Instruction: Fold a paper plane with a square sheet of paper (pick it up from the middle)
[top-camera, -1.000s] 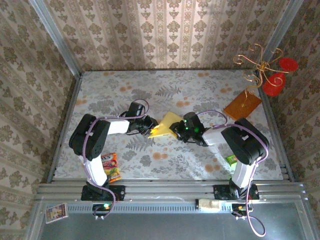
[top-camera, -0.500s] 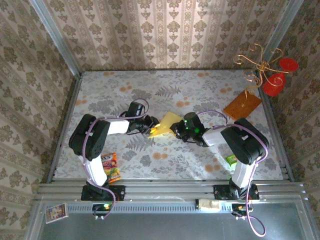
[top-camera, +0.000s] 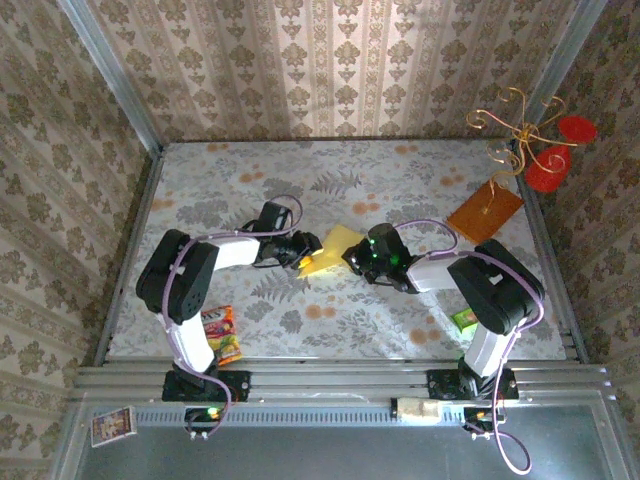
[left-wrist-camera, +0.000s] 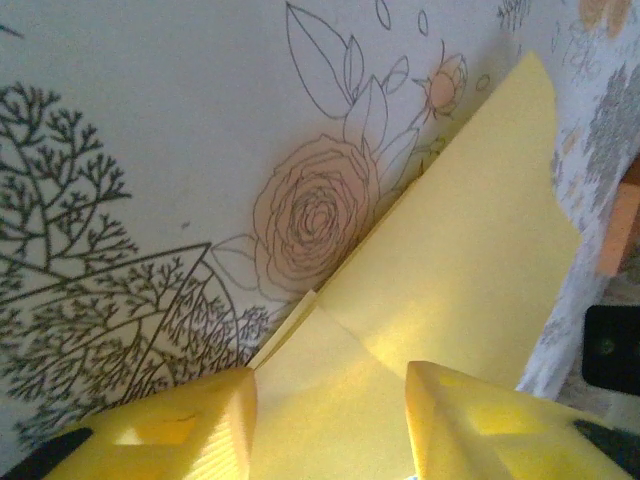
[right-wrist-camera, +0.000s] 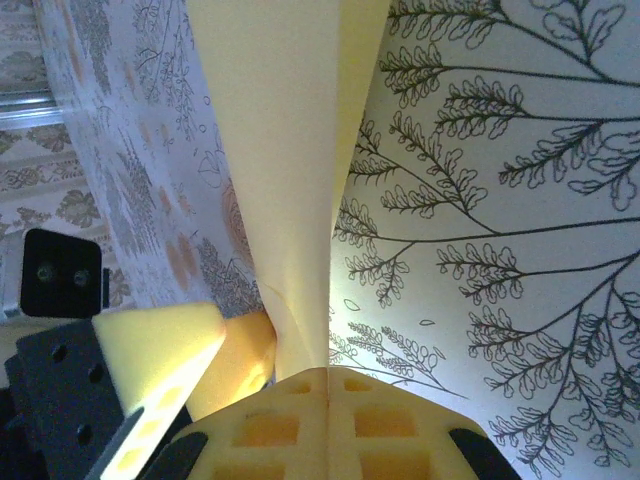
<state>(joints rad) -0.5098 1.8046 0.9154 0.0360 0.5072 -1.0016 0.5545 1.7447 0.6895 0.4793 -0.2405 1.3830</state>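
Two grippers meet at the square sheet of paper (top-camera: 331, 248), which lies partly folded on the flowered tablecloth (top-camera: 400, 180) midway between the arms.

Well to the left of the sheet and nearer the bases lies a bright snack packet (top-camera: 222, 333), out of the work. The left gripper (top-camera: 300, 256) sits at the sheet's left corner. From its wrist camera its yellow fingers (left-wrist-camera: 190, 430) stand spread, with layered yellow paper lying in the gap and nothing clamped. My guess is it has let go, or is only steadying that corner flat.

The right gripper (top-camera: 352, 258) is at the sheet's right edge, jaws pressed together and pinching a raised ridge of the paper. The sheet climbs straight out from between the pads like a tent, so I take this for holding or sharpening a crease. A dart shape is not finished yet.

Right of the sheet and toward the near edge lies a small green packet (top-camera: 463, 320). Farther right and back, an orange-brown board (top-camera: 484, 210) rests flat, with a gold wire ornament (top-camera: 528, 140) beyond it.

As for containers, I see a red vase-like vessel by the gold wire ornament and the two packets, both closed, so I cannot tell what is inside them.
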